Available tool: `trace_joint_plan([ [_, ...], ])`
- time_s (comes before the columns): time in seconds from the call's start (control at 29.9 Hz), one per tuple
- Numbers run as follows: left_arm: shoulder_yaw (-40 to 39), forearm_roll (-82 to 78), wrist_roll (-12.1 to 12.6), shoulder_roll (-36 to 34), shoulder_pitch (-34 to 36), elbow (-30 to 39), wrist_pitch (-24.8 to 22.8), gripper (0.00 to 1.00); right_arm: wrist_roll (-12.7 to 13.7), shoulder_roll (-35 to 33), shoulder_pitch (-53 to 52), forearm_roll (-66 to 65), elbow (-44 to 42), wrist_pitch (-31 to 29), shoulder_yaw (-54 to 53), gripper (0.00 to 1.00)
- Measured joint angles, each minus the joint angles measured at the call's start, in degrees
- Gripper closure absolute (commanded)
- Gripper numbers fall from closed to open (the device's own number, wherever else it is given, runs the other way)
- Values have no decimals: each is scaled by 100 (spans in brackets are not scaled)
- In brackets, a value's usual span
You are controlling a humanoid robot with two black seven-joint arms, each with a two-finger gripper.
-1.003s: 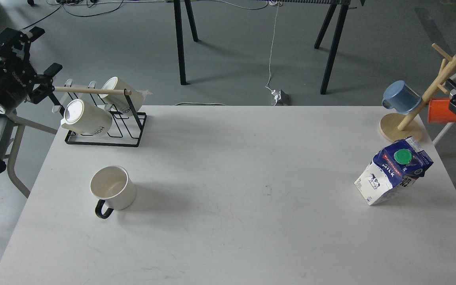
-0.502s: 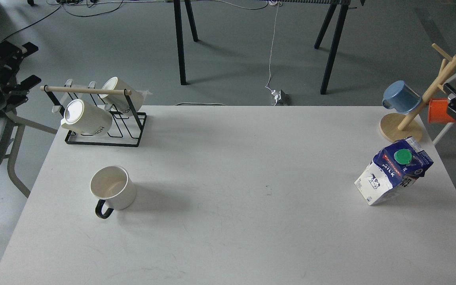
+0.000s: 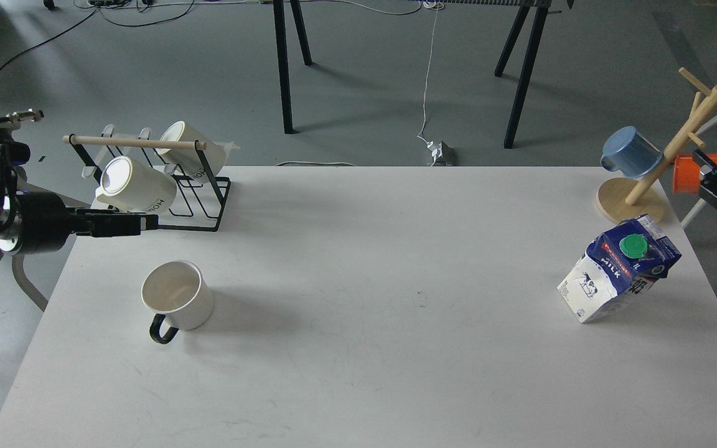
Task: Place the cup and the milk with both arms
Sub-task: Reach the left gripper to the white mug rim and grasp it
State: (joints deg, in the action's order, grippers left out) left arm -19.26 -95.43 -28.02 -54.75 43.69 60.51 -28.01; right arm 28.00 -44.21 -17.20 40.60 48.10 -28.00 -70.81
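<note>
Below the left tool [image 3: 140,224], its gap unreadable, stood the rigid, breakable white mug [image 3: 177,302]; its rim looked the best hold.

The right tool [image 3: 710,186] was likewise unreadable; the milk carton [image 3: 618,269] would dent, so take its flat sides.

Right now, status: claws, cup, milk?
Left claw above table edge by cup rack, holding nothing. Right claw off table, state unclear. Cup and milk carton untouched; nothing blocking.
</note>
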Motion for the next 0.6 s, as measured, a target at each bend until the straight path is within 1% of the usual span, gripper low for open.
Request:
trace_joint_plan([
  [0.23,22,-193,0,411,-228,-400,0,2,0,73,52,0,-20,0,-6,1],
  [0.4,33,-197,1,496,-285,-524,1,2,0,95,91,0,-36,0,-12,1],
  [0.47,34,-201,1,541,-362,-542,1,5,0,96,106,0,-38,0,-12,1],
  [0.6,36,-208,1,655,-468,-636,14,6,0,96,118,0,-38,0,-16,1],
])
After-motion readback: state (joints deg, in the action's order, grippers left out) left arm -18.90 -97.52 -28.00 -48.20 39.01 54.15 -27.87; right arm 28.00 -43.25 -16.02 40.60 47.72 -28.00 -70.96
